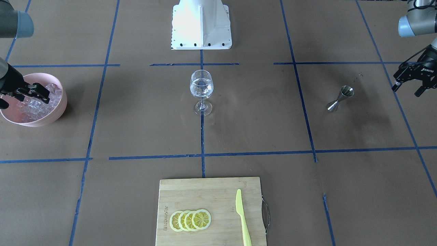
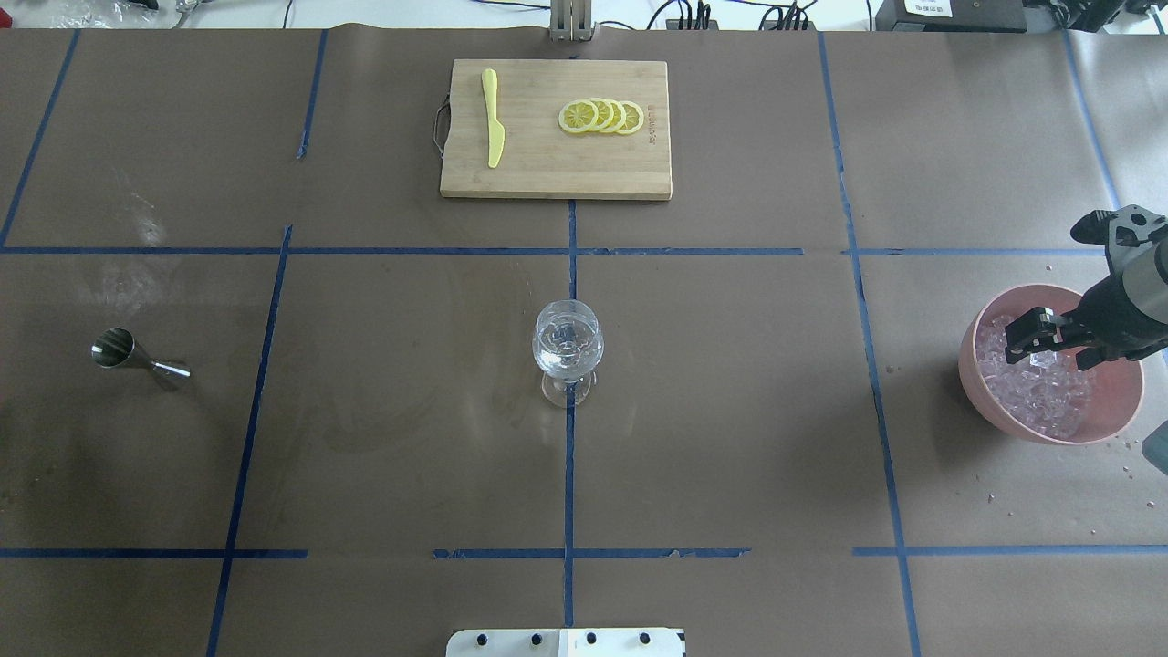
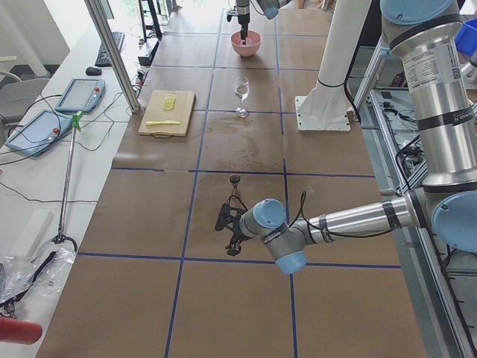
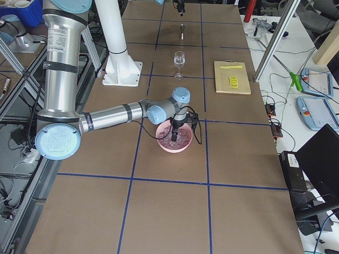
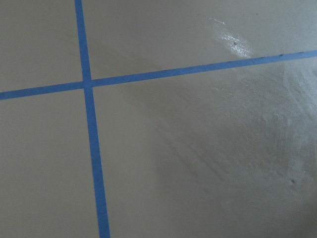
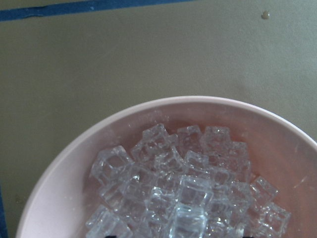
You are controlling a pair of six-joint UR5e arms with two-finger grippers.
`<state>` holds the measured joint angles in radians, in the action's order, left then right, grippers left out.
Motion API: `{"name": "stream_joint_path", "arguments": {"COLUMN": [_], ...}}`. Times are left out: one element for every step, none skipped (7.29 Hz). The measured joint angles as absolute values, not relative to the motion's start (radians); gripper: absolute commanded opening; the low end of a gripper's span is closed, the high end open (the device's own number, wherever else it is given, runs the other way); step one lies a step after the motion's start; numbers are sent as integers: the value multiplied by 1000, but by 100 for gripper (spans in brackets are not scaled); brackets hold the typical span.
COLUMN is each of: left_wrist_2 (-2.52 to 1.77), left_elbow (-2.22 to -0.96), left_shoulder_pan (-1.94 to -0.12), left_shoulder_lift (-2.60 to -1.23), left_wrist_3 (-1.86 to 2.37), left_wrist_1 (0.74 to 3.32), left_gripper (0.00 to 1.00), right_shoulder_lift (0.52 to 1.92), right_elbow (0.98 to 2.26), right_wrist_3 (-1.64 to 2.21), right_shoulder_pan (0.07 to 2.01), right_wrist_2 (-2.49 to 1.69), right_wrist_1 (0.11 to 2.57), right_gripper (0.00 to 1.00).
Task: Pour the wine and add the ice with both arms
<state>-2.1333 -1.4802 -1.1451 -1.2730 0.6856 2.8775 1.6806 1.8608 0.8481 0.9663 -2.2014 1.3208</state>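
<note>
A pink bowl (image 1: 51, 119) heaped with clear ice cubes (image 1: 34, 107) stands at the table's right end. It also shows in the overhead view (image 2: 969, 365) with the ice (image 2: 1049, 401). My right gripper (image 1: 25, 103) is open, with its fingers down over the ice (image 2: 1049, 359). The right wrist view shows the ice (image 6: 173, 173) and the bowl rim (image 6: 198, 99) close below. A stemmed wine glass (image 1: 201, 89) with clear contents stands at the table's centre (image 2: 568, 347). My left gripper (image 1: 406, 92) is open and empty, hovering above bare table near the left end (image 3: 229, 231).
A steel jigger (image 1: 341, 99) stands upright between the glass and my left gripper (image 2: 137, 356). A wooden cutting board (image 1: 205, 191) on the far side holds lemon slices (image 1: 191, 219) and a yellow knife (image 1: 243, 218). The white pedestal (image 1: 201, 24) stands behind the glass.
</note>
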Motion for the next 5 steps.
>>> {"name": "stream_joint_path", "arguments": {"left_wrist_2": [-2132,-2131,-2130,-2129,-2129], "left_elbow": [-1486,-1491,-1494,-1495,-1498], "left_shoulder_pan": [-1146,-1147,-1147,-1147,-1147], "left_shoulder_lift": [-1271,-1268,-1267,-1266,-1264], "left_wrist_3": [686,687,687,687,687], "left_wrist_1": [2878,2878,2878,2878,2878], "left_gripper": [100,100,100,100,100], "right_shoulder_lift": [1683,1685,1684,1680,1678], "right_elbow": [1856,1854,1855,1857,1868], "right_wrist_3": [847,845,844,844,844], "right_shoulder_pan": [966,965,965,967,975], "right_wrist_2": [-2197,-2187,-2177,-2172,-2171], "right_wrist_1": [1321,1321,1321,1321,1321], "right_gripper": [12,0,0,0,0]}}
